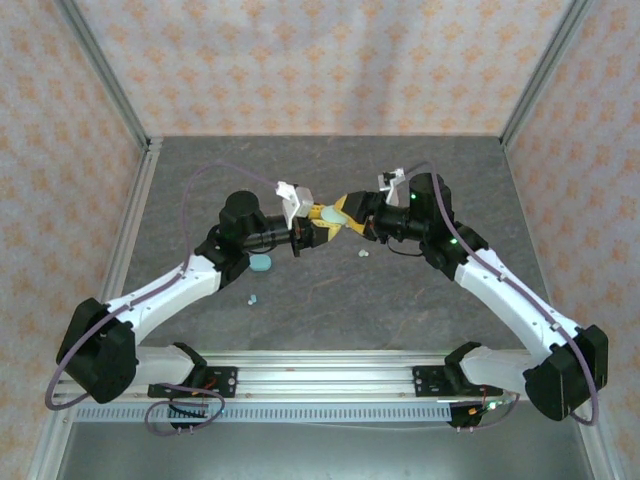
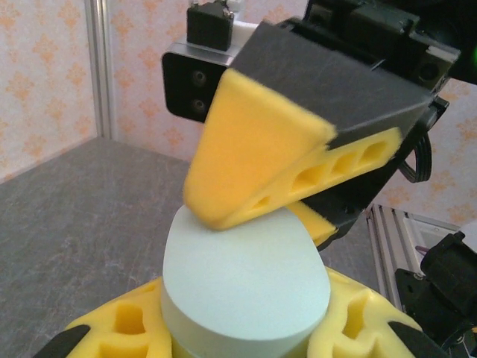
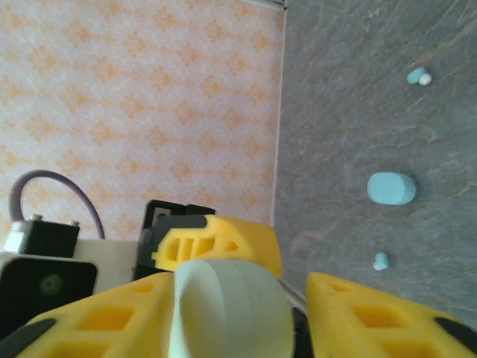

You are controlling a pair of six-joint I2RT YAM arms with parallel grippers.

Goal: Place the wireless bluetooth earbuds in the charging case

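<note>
A pale mint oval charging case [image 1: 329, 212] hangs above the middle of the table between both grippers. My left gripper [image 1: 318, 229] is shut on it, its yellow fingers [image 2: 127, 328] pressed against both sides of the case [image 2: 246, 276]. My right gripper [image 1: 352, 216] straddles the case's far end: one finger [image 2: 253, 149] rests on its flat top, and the other finger [image 3: 387, 321] stands off from the case [image 3: 231, 309] with a dark gap. Tiny earbuds lie on the table: a light blue one [image 1: 252, 299] and a pale one [image 1: 363, 254].
A light blue oval case [image 1: 260, 263] lies on the grey table beside the left forearm; the right wrist view shows this blue case [image 3: 391, 188] with an earbud [image 3: 381, 260] near it and another earbud [image 3: 418, 76] farther off. Patterned walls enclose the table.
</note>
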